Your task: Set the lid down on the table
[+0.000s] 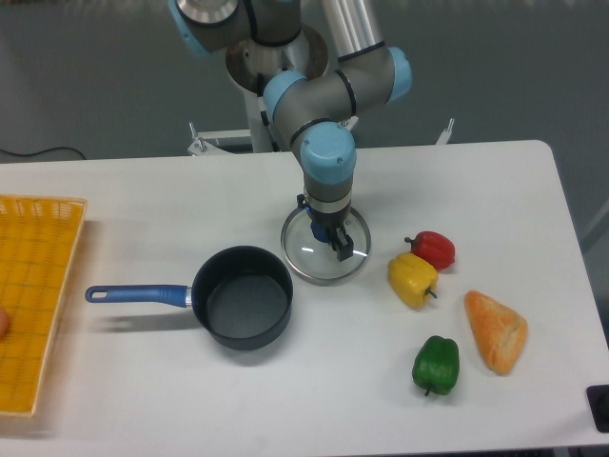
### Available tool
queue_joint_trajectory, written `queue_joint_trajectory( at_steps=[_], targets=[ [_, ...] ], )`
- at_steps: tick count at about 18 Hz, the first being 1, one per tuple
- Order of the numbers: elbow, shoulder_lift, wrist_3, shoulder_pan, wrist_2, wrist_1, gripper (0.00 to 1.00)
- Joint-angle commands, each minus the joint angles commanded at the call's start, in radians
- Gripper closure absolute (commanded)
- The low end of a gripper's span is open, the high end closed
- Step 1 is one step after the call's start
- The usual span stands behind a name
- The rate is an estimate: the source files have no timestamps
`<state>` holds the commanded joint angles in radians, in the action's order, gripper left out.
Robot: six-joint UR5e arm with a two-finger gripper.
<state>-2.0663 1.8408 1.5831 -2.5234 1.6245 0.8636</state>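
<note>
The round glass lid (306, 257) with a thin metal rim lies flat on, or just above, the white table (152, 190), right of the dark saucepan (243, 297) with the blue handle. My gripper (328, 236) points straight down over the lid's centre. Its dark fingers (343, 248) are closed around the knob, which they partly hide. The saucepan is uncovered and empty.
A yellow woven tray (33, 295) sits at the left edge. A red pepper (433, 248), a yellow pepper (412, 278), a green pepper (436, 364) and a bread piece (496, 330) lie right of the lid. A dark object (599, 407) is at the front right corner.
</note>
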Motion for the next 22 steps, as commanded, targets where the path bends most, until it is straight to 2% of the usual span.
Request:
queue_joint_trajectory(
  at_steps=[14, 22],
  targets=[
    [0.005, 0.009, -0.005, 0.008, 0.002, 0.002, 0.47],
    [0.006, 0.014, -0.003, 0.009, 0.003, 0.002, 0.43]
  ],
)
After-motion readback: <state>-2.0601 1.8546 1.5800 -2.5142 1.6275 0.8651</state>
